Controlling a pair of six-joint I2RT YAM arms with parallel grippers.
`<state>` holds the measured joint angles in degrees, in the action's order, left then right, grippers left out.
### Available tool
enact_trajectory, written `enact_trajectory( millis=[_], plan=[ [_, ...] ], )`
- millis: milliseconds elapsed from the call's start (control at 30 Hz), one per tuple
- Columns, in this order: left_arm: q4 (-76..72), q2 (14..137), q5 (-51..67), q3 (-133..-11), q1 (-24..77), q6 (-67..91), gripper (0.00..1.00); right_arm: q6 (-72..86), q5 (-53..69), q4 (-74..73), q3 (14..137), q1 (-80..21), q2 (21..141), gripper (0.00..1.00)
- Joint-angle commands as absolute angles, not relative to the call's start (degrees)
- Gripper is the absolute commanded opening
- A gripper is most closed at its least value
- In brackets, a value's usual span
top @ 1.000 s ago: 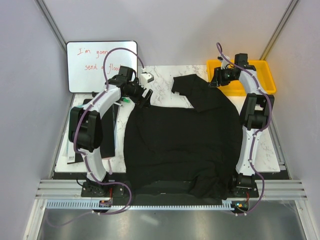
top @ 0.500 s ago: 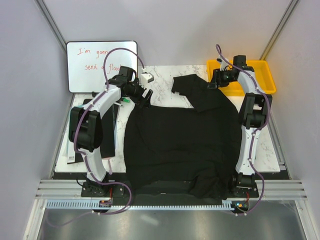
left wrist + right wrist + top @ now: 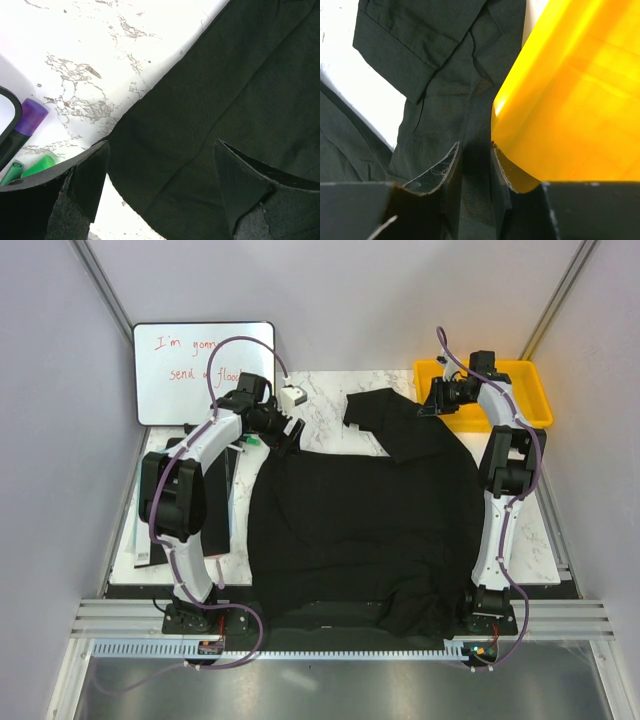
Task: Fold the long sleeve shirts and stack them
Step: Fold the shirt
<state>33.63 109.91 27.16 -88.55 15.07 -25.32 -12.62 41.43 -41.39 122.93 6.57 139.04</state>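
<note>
**A:** Nearest first: the shirt (image 3: 360, 530) lies spread across the table (image 3: 330, 390), its hem drooping over the near edge. Trouble there?

**B:** Possibly. Once a far corner lifts, that hanging weight could drag the whole cloth toward the edge.

**A:** Farther back, the left gripper (image 3: 162, 165)?

**B:** Its jaws are wide and hold nothing. It hovers over the shirt's left edge, with the markers (image 3: 31, 116) just beside it. If it comes down off line, it could nip a marker or miss the cloth.

**A:** And farthest, the right gripper (image 3: 476, 165)?

**B:** The jaws are narrow around a ridge of shirt, right against the yellow bin (image 3: 570, 100). I cannot tell whether it has a grip. A thin pinch may slip, and a pull could snag the bin's wall.
</note>
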Motion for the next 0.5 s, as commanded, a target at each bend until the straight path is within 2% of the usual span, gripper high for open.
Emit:
enact_trajectory(
  millis=[0, 133, 233, 300, 433, 467],
  plan=[
    [32.0, 110.1, 27.6, -90.7, 14.7, -23.7, 0.91, -12.9, 43.8, -41.0, 124.3, 6.9, 134.2, 0.25],
    [32.0, 110.1, 27.6, -90.8, 14.5, -23.8, 0.91, -13.0, 43.5, -41.0, 124.4, 7.0, 134.0, 0.25],
    [31.9, 110.2, 27.5, -90.9, 14.5, -23.8, 0.91, -12.9, 43.4, -41.2, 124.2, 7.1, 133.9, 0.31],
    [31.8, 110.5, 27.5, -91.1, 14.3, -23.7, 0.91, -13.0, 43.7, -41.4, 124.1, 7.2, 133.8, 0.25],
    [31.9, 111.6, 27.6, -91.9, 13.9, -23.6, 0.9, -12.9, 44.0, -41.5, 124.2, 7.3, 133.2, 0.22],
    [31.8, 111.8, 27.7, -92.3, 13.7, -23.7, 0.9, -13.0, 44.2, -41.6, 124.2, 7.4, 132.9, 0.18]
  ],
)
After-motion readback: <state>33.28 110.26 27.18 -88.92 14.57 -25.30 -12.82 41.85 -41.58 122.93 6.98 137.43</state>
